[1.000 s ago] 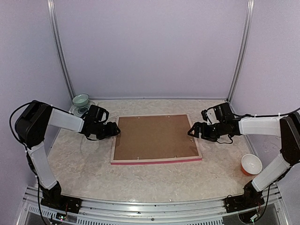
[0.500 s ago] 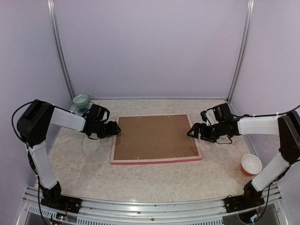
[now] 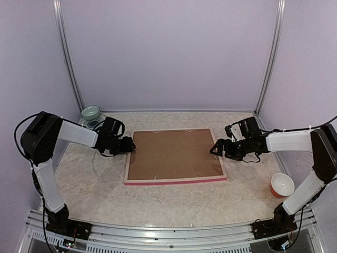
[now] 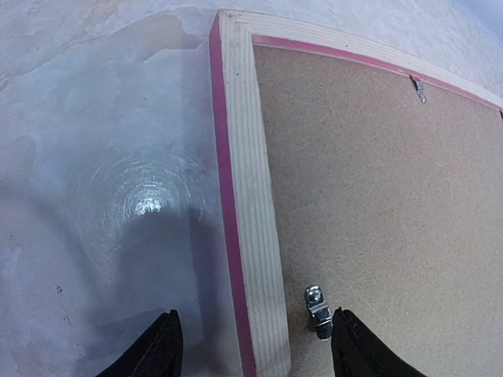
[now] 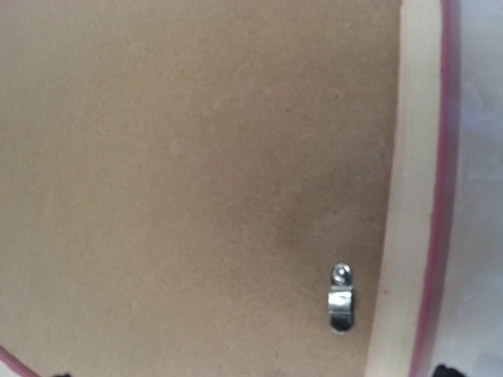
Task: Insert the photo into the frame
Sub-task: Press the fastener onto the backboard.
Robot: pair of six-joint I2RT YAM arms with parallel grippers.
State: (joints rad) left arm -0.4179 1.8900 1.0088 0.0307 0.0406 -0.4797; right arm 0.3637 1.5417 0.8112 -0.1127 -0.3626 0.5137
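The frame (image 3: 175, 181) lies face down in the middle of the table, pale wood back up, pink showing along its edges. A brown backing board (image 3: 174, 154) fills it and small metal clips (image 4: 318, 310) sit at its rim. The photo is hidden. My left gripper (image 3: 129, 145) is open and low over the left rail (image 4: 250, 236). In the left wrist view one finger (image 4: 161, 345) is over the table and the other over the board beside a clip. My right gripper (image 3: 215, 149) is open wide over the board's right edge, near another clip (image 5: 340, 308) and the right rail (image 5: 405, 236).
Glare lies on the table left of the frame. A green bowl (image 3: 90, 112) stands at the back left corner. An orange and white cup (image 3: 282, 184) stands at the right front. Walls close in the back and sides.
My left gripper has crept a little right onto the frame's left rail and its jaws have narrowed slightly. The right gripper has stayed in place over the board. The frame has not moved.
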